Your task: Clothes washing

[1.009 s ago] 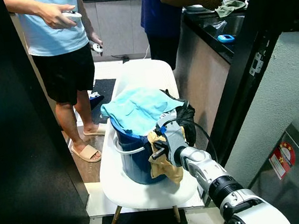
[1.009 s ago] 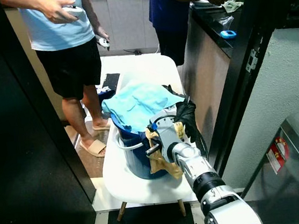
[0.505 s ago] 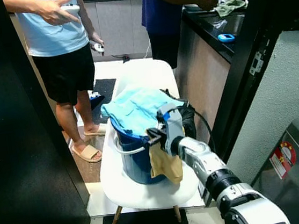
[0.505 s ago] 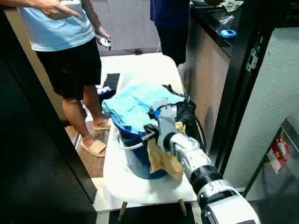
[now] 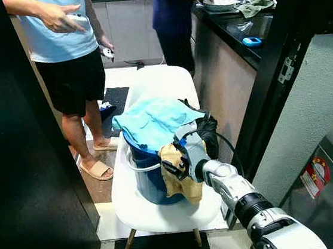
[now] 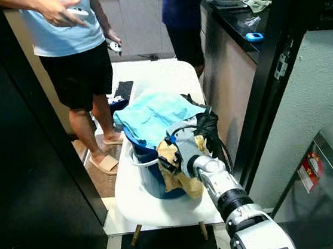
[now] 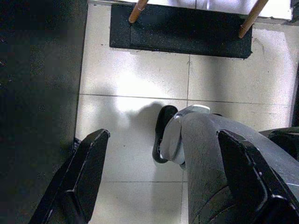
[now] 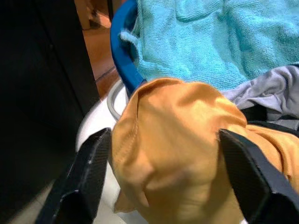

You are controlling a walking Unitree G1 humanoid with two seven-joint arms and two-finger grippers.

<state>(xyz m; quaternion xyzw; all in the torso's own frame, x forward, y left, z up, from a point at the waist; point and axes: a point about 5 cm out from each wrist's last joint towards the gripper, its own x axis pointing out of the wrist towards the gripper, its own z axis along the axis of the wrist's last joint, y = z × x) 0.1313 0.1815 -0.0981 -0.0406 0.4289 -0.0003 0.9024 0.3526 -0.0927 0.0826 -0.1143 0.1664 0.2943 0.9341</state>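
Right gripper [image 5: 172, 167] sitting at the mustard-yellow cloth [image 5: 179, 180] on the near rim of a blue laundry bucket [image 5: 149, 180].

The bucket is standing on a white chair [image 5: 164, 212]; a light-blue towel [image 5: 154, 120] is lying over its top and a black garment [image 5: 206, 133] is hanging on its right side; the yellow cloth is draping down the near right side of the bucket; the right wrist view is showing the two black fingers [image 8: 84, 172] spread wide with the cloth bulging between them, not clamped; the left gripper [image 7: 159, 186] is hanging idle over the tiled floor [image 7: 135, 79], its fingers apart; a person in a light-blue shirt [image 5: 62, 28] is standing far left, holding controllers; another person in dark blue [image 5: 168, 10] is standing at the far counter [image 5: 234, 29]; a washing machine [image 5: 330, 190] is sitting near right.
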